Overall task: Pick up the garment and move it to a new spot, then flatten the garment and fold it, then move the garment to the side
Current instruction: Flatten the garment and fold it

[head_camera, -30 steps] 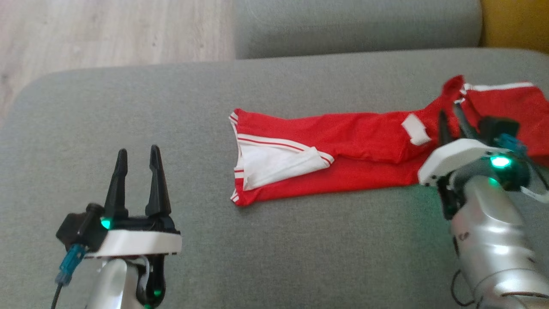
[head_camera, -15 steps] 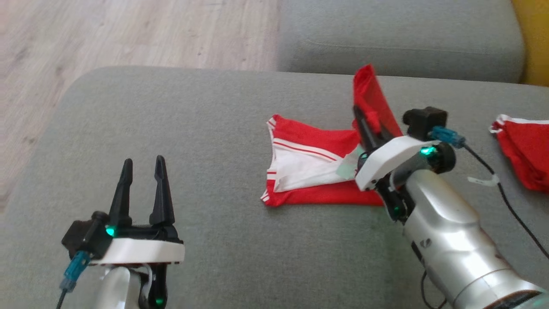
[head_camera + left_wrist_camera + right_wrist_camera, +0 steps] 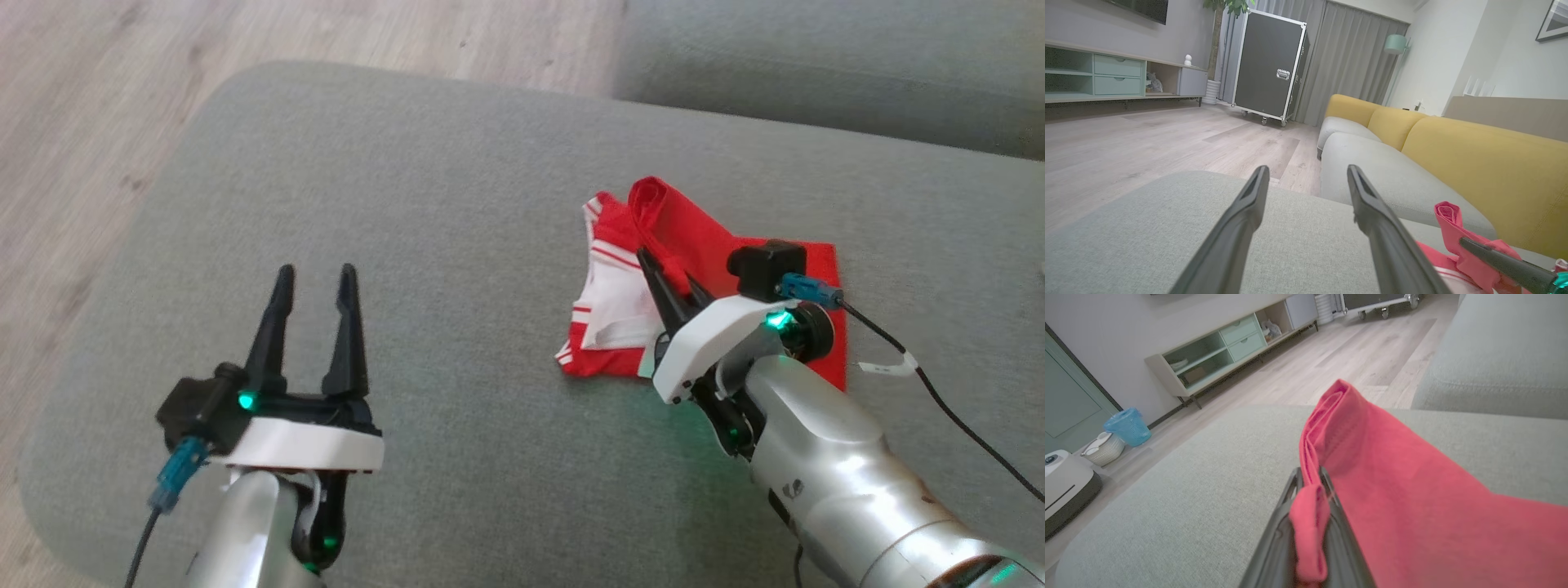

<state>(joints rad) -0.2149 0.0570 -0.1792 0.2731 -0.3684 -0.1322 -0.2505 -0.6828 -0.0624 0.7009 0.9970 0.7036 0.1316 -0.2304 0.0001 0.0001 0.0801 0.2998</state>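
Garment (image 3: 702,237): red with white-striped trim; lies right of centre on grey cushion (image 3: 392,180), one red layer doubled over the rest.
Right gripper (image 3: 665,273): pressed together on a raised red fold, above the cushion's right half.
Left gripper (image 3: 317,271): fingers spread wide, over the cushion's left half.

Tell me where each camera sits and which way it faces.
Head view: on the head, facing forward and down at the grey sofa; shows the open left tool, and the right tool shut on the red garment.
Left wrist view: on the left wrist, facing low across the sofa toward the floor and a black case; its spread fingers show.
Right wrist view: on the right wrist, facing a cabinet beyond the sofa; its fingers pinch the garment.
Head and left wrist views share the garment and right tool.
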